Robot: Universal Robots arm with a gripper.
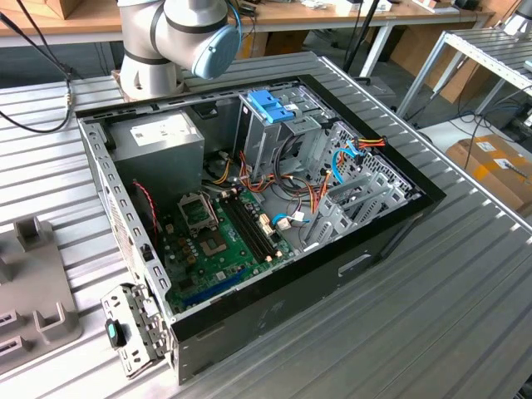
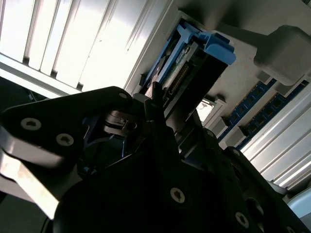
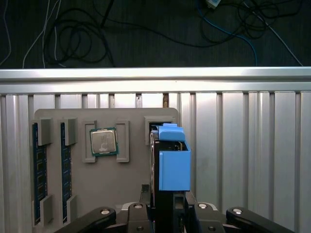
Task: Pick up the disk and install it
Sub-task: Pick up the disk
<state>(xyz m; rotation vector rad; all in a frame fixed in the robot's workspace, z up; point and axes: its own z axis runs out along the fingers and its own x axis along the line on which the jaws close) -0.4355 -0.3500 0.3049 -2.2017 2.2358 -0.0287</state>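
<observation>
- The gripper (image 3: pixel 167 204) was closed tight on the disk (image 3: pixel 174 165), with one black finger on each side of it.
- In both wrist views the disk (image 2: pixel 194 68) stood on its thin edge, sticking out past the fingers.
- Its light blue side rail faced the camera in the first wrist view.
- The disk was over the grey tray (image 3: pixel 131 179), by the slot at the tray's edge. I could not tell if it touched the tray.
- A square chip (image 3: pixel 103 142) sat in the tray beside the disk, and two memory sticks (image 3: pixel 39 170) lay further along.
- In the exterior view the computer case (image 1: pixel 274 307) lay open on the metal table (image 1: pixel 416 316).
- Inside it, the drive cage (image 1: pixel 262 141) had a blue latch (image 1: pixel 270 106) on top.
- The robot arm (image 1: pixel 179 37) stood behind the case.
</observation>
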